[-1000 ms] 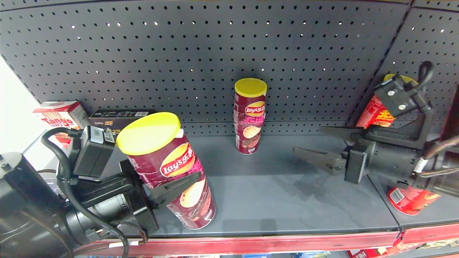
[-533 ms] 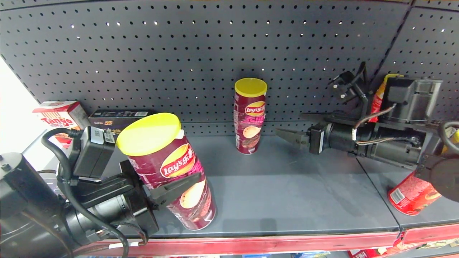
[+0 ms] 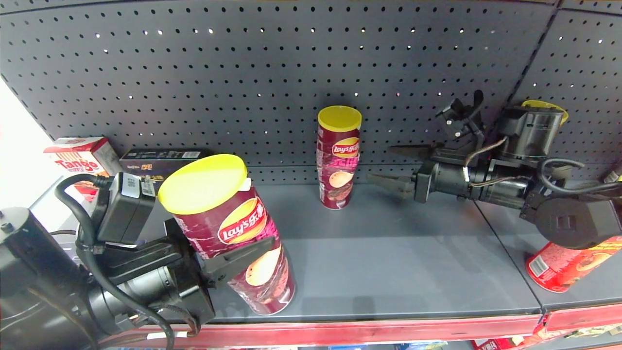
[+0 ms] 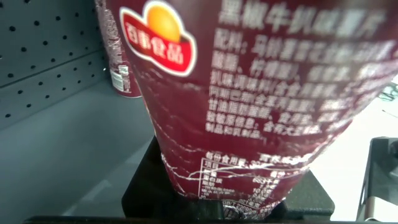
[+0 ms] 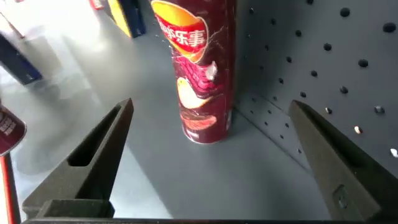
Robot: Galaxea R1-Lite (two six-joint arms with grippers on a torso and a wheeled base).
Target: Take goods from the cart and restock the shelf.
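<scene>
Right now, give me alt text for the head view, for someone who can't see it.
The left gripper holds a yellow-lidded maroon chip can, tilted, at the front left of a grey shelf. A matching can stands upright by the pegboard behind, with the open right gripper pointing toward it.

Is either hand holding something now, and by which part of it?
The left hand holds a yellow-lidded maroon chip can, clamped around the middle of its body. The right hand is open and empty.
</scene>
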